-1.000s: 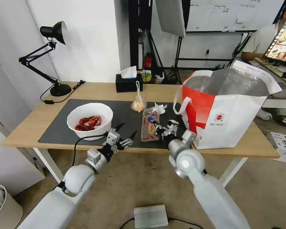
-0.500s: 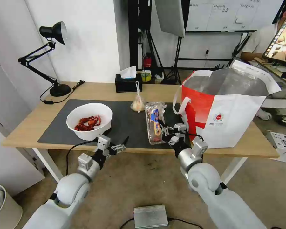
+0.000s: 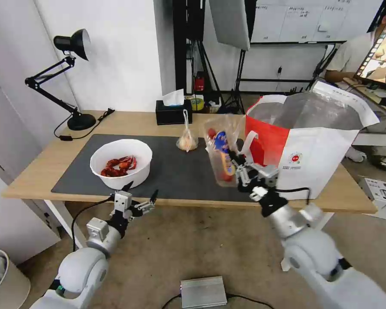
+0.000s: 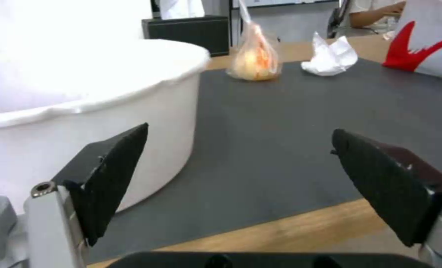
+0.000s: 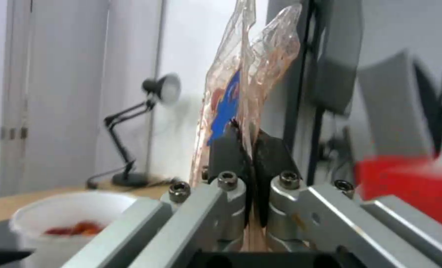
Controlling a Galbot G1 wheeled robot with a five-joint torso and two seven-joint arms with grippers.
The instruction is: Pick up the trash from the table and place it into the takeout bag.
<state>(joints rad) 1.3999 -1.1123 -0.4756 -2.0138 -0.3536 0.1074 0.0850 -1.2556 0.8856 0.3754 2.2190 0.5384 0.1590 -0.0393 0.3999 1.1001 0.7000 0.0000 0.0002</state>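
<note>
the right gripper point(image 3: 240, 171) pinched the clear plastic hinged tray point(image 3: 221, 150) aloft beside the boxy white-and-red takeout bag point(image 3: 306, 150), while the left gripper point(image 3: 137, 202) hung with fingers spread before the light-wood table point(image 3: 34, 169).

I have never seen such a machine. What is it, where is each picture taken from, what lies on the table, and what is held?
It is a two-armed robot. One picture comes from its head; the others from cameras on its wrists. The right gripper is shut on the clear plastic tray, lifted beside the takeout bag. The left gripper, open, hangs at the table's near edge by the white bowl of red shells. On the dark mat also sit a knotted bag and a crumpled tissue. Behind stand a tissue box and a lamp.
</note>
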